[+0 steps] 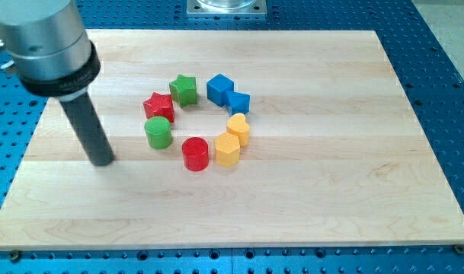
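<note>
My tip rests on the wooden board at the view's left, touching no block. Nearest to it is the green cylinder, a little to its right and slightly higher in the view. Above that cylinder sits the red star, then the green star. A blue cube and a smaller blue block stand at the ring's upper right. A yellow heart-like block, a yellow hexagonal block and a red cylinder close the ring below.
The board lies on a blue perforated table. A grey metal mount shows at the view's top edge. The arm's wide silver and black body hangs over the board's upper left corner.
</note>
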Robot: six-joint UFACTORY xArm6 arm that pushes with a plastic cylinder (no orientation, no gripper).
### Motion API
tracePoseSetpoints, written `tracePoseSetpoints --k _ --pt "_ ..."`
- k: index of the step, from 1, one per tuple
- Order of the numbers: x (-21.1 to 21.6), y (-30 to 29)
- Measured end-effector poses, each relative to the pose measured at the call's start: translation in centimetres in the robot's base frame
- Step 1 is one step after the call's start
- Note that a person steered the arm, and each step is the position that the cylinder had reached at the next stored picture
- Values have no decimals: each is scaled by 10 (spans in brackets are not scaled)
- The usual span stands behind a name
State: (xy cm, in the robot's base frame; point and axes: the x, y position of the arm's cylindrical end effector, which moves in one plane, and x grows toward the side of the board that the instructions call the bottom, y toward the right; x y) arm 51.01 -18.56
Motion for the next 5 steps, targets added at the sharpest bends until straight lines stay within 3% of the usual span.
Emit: tracePoseSetpoints --k 3,5 --pt "32 49" --pt "106 109"
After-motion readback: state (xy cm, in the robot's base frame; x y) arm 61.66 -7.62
